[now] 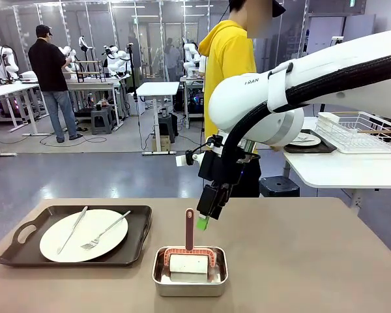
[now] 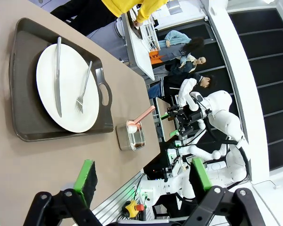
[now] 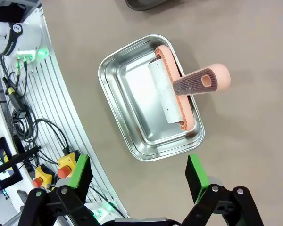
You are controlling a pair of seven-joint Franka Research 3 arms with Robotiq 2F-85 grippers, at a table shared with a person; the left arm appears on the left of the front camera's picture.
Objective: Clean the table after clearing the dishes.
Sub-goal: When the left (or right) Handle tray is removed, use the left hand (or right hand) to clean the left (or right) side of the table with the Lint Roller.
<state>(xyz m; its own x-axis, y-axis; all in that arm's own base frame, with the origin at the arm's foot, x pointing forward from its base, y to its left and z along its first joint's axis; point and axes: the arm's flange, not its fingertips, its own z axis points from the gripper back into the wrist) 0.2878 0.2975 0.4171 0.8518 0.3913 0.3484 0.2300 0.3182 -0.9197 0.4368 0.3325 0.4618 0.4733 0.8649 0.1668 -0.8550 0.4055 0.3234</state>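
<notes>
On the tan table (image 1: 300,261), at the left, a dark tray (image 1: 138,241) holds a white plate (image 1: 58,244) with a knife (image 1: 72,229) and a fork (image 1: 105,231). My left wrist view looks down on that tray (image 2: 19,108) and plate (image 2: 68,108) from well above; the left gripper (image 2: 144,181) is open and holds nothing. My right gripper (image 1: 208,210) hangs open well above a steel pan (image 1: 189,282). In the right wrist view the right gripper (image 3: 137,176) is spread over the pan (image 3: 127,117), nothing between its fingers. A second plate (image 1: 306,139) lies on a tray on the white side table.
The pan holds a white roller (image 3: 162,92) with a pink frame and an upright handle (image 1: 189,228). A person in a yellow hoodie (image 1: 228,59) stands at the far side. A white wire rack (image 1: 358,130) sits on the side table at the right.
</notes>
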